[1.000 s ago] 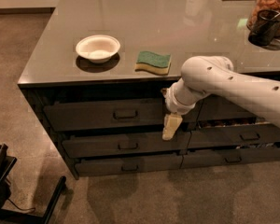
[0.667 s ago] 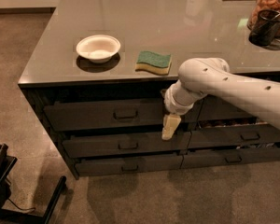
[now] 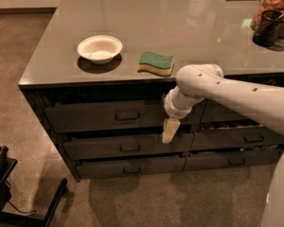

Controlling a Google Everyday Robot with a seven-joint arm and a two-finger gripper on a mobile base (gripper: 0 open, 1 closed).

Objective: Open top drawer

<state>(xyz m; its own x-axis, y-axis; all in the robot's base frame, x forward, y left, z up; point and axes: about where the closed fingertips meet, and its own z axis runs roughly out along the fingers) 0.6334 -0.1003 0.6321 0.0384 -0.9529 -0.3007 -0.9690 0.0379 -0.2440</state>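
Note:
The top drawer (image 3: 94, 116) is the tall dark grey front just under the counter's left half, with a small loop handle (image 3: 127, 115) at its centre. It looks closed or nearly so. My gripper (image 3: 170, 129) hangs from the white arm (image 3: 217, 86) in front of the drawer's right end, a little to the right of the handle and slightly lower. Its pale fingers (image 3: 169, 131) point down, over the gap above the second drawer. It does not touch the handle.
On the grey counter (image 3: 156, 27) sit a white bowl (image 3: 100, 48), a green and yellow sponge (image 3: 155, 63), a dark cup (image 3: 270, 27) and a jar behind it. Two lower drawers (image 3: 128, 147) lie beneath, and another stack (image 3: 246, 138) to the right. A black frame (image 3: 19, 197) stands on the floor at left.
The arm and gripper have shifted slightly to the left along the drawer fronts. The drawers have not moved.

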